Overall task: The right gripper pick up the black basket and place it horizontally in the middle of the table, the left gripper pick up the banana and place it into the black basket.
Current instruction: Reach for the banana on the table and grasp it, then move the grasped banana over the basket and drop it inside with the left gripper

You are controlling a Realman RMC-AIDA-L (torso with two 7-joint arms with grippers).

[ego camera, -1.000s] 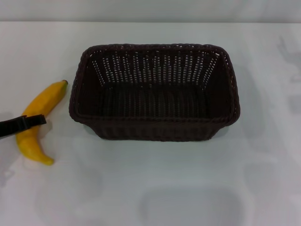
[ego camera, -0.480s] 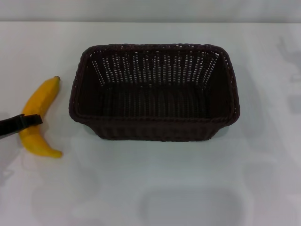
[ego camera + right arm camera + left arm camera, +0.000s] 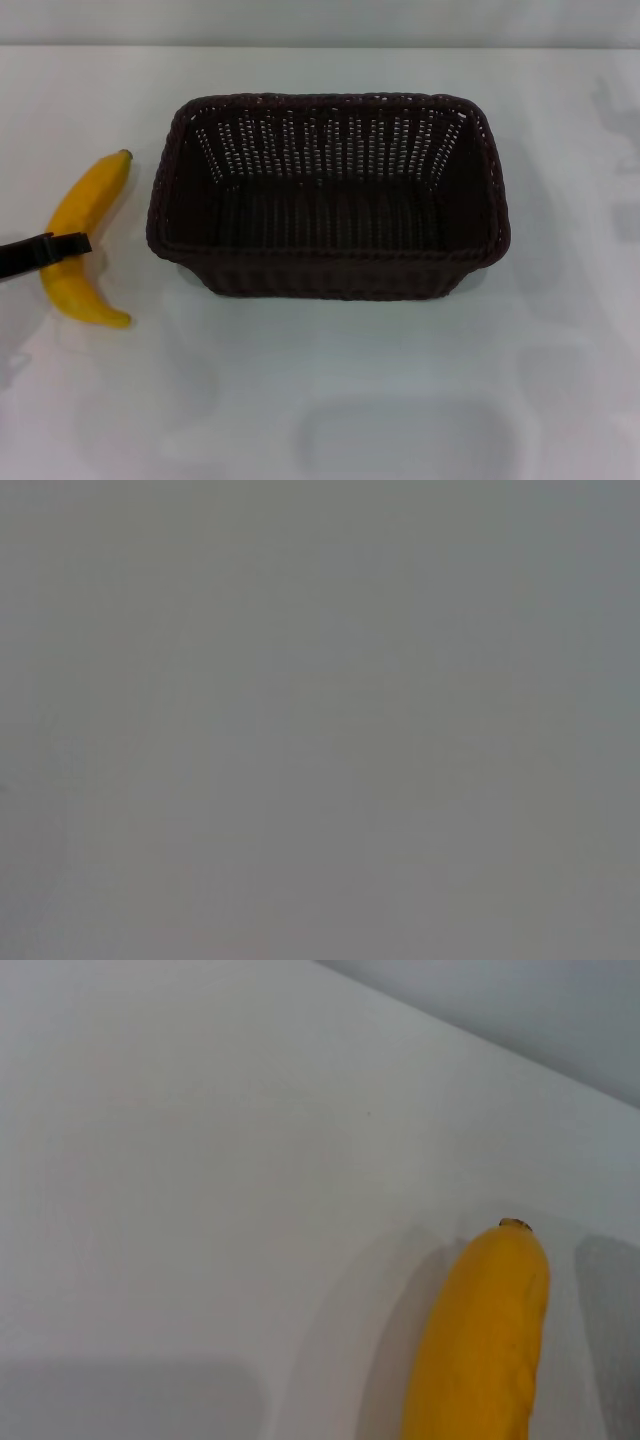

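One banana [image 3: 78, 243], crossed at its middle by the one claw [image 3: 60, 247] in sight (the left one), and one black basket [image 3: 330, 195] beyond it, all on one white surface [image 3: 330, 390].

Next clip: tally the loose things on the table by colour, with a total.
Yellow: 1, the banana
Black: 1, the basket
Total: 2
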